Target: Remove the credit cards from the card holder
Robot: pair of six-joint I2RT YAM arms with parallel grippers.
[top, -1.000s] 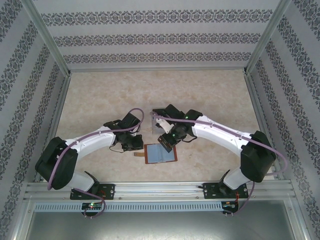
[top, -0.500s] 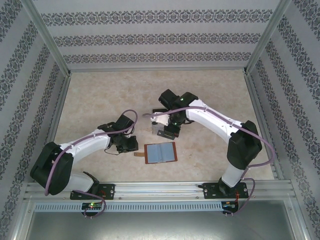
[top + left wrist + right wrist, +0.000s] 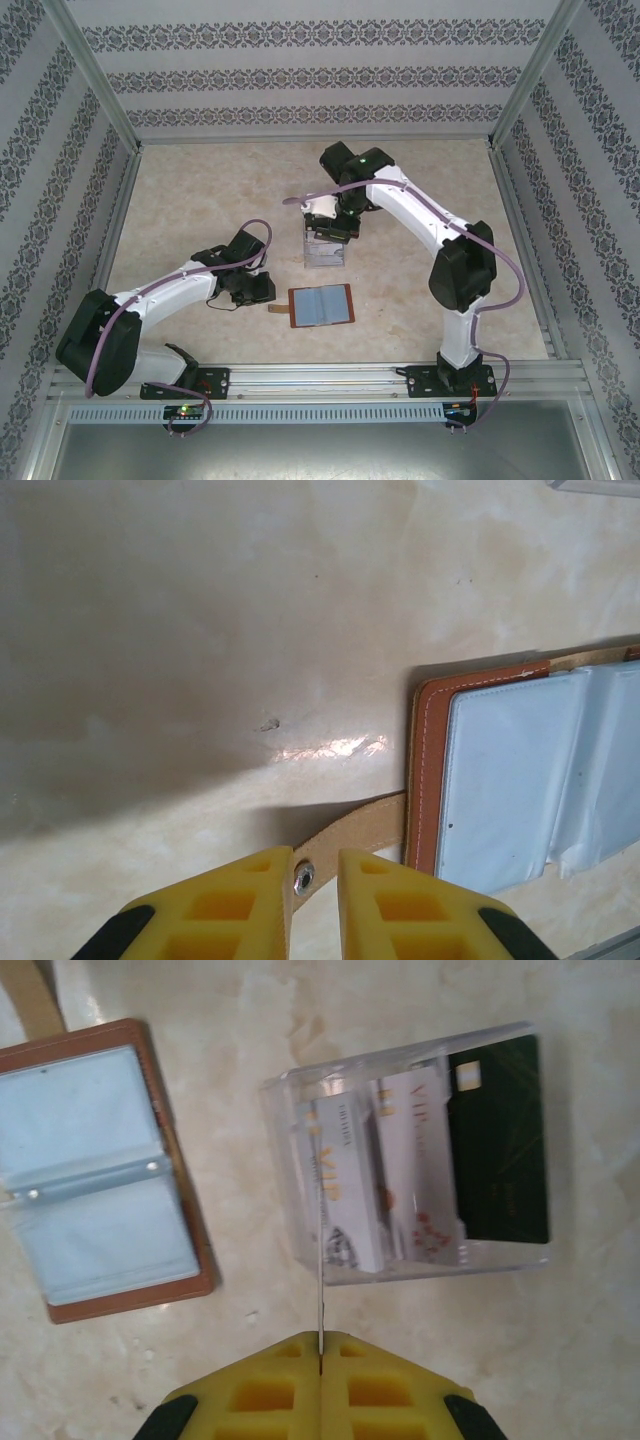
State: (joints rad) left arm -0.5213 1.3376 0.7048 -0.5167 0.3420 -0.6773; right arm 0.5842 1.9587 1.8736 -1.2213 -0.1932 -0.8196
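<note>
Right wrist: right gripper [image 3: 320, 1338] pinching card [image 3: 321, 1300] edge-on, long axis pointing straight from grip toward box [image 3: 490, 1258].
Left gripper [image 3: 315, 865]: narrowly parted just above holder [image 3: 425, 780] strap [image 3: 360, 830]; grip not determinable.

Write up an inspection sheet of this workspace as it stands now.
Surface: beige marbled table, no spills seen.
Job's things: card holder lies open, visible pockets look empty; whitish credit cards and a dark card sit in the clear box.
Clutter: nothing seen.
Grippers: right gripper shut on a held card, edge-on at the clear box; left gripper fingers are just above the strap tab, grip unclear.
Cables: purple cable runs along each arm.
Surroundings: patterned walls, aluminium frame.
</note>
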